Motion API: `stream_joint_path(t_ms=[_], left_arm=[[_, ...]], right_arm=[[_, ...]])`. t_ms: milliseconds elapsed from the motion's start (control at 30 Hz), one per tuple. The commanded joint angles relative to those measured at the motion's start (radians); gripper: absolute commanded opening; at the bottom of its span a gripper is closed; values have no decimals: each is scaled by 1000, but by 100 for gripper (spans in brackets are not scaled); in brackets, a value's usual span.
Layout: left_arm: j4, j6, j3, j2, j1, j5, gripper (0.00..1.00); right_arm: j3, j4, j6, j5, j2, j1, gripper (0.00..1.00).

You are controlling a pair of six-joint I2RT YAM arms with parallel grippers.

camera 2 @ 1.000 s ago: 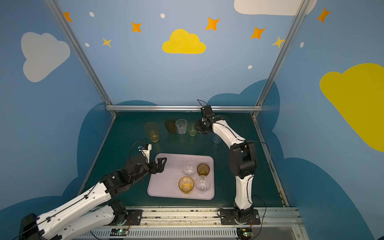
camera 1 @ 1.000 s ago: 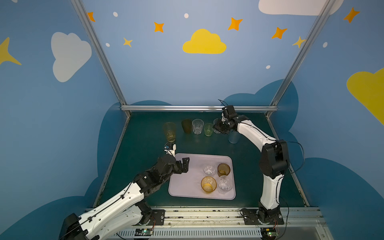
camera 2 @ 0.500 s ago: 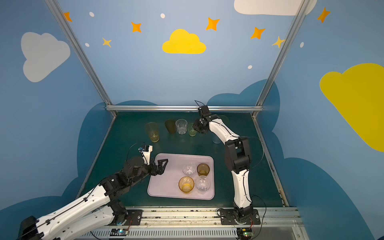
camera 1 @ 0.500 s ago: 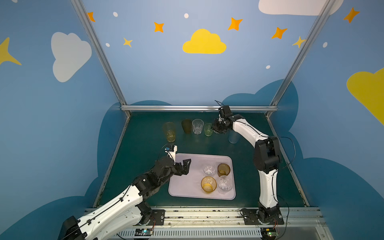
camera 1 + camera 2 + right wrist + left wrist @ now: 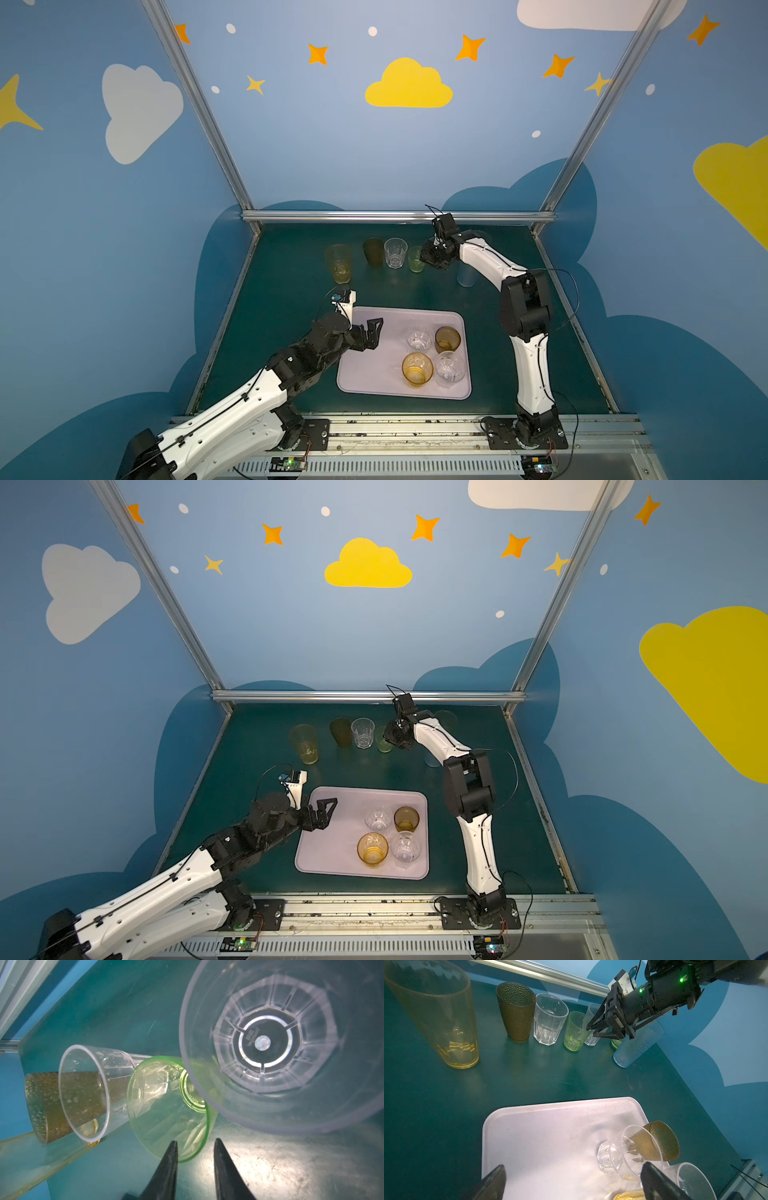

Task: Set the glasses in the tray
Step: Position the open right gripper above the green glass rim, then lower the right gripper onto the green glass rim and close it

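Note:
The pale lilac tray (image 5: 365,365) (image 5: 328,850) (image 5: 539,1136) holds two clear glasses (image 5: 419,338) (image 5: 449,368), a brown one (image 5: 447,338) and an amber one (image 5: 417,369). At the back stand a tall yellow glass (image 5: 338,263), a dark pebbled one (image 5: 373,251), a clear faceted one (image 5: 395,252), a short green one (image 5: 415,259) (image 5: 166,1118) and a pale blue one (image 5: 466,274). My right gripper (image 5: 428,259) (image 5: 195,1141) stands narrowly open, its jaws on either side of the green glass's rim. Wide open and empty, my left gripper (image 5: 372,333) (image 5: 573,1165) hovers over the tray's left end.
Another clear glass (image 5: 280,1043) (image 5: 591,1012) stands close behind the green one, under my right wrist. The aluminium rail (image 5: 395,216) and blue back wall run just behind the row. The cell's side walls close in the green table (image 5: 291,291) on both sides.
My right gripper has shifted left along the back row to the green glass, and its jaws have narrowed. The left arm has barely moved.

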Motion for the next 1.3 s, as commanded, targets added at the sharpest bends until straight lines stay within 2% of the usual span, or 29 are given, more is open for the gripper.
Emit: stream_joint_path(t_ms=[0,333,467,900,1267], left_arm=[[30,13,-5,0,4,8,100],[31,12,1,17,5,10,100],[32,12,1,18,5,10,100],[30,10,4,28,5,10,100],[26,12,-5,4,3,-7,100]], right_arm=[[36,-19,1,16,21,2,29],[43,-30,-3,21,29,2,27],[42,-35,-5,28,28,2,23],[42,-42,-5,31,34,3,20],[16,-34,-3,37,23,1,14]])
